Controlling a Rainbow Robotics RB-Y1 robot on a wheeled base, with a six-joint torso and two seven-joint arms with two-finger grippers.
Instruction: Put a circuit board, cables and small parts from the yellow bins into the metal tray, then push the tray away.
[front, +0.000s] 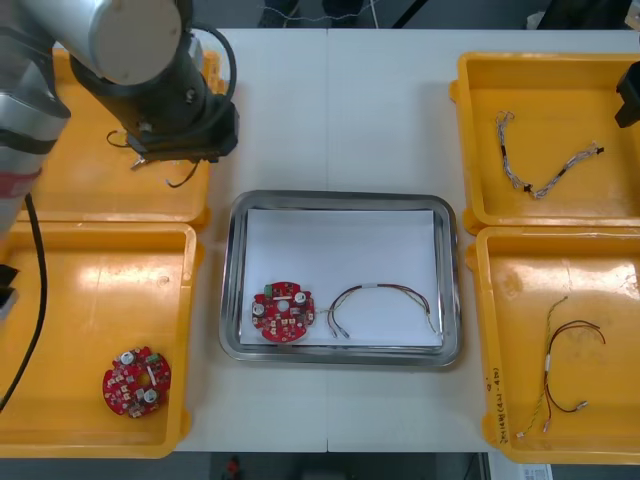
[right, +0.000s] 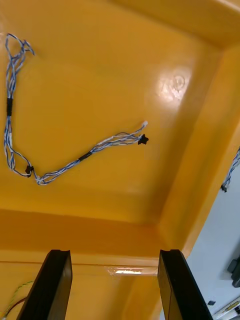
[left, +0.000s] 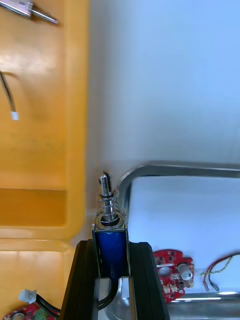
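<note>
The left gripper (left: 114, 246) is closed on a small metal part (left: 110, 220) with a blue body and a spring. The part is seen against the strip of table between the left bins (left: 45, 150) and the tray (left: 175, 167) rim. In the front view the left arm (front: 130, 60) covers part of the far left bin.

The right gripper (right: 115, 252) stands open, holding nothing, above the far right bin (right: 125, 60) and its blue and white cable (right: 65, 167). A round stamp (right: 175, 82) on that bin's floor cannot be read.

A circuit board (front: 283, 312) and a cable (front: 385, 298) lie in the tray.

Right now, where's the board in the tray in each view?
Front view: board in the near left corner of the tray.
Left wrist view: board beside the left gripper.
Right wrist view: aimed into a bin, away from the tray.
Shared landmark: tray rim.
</note>
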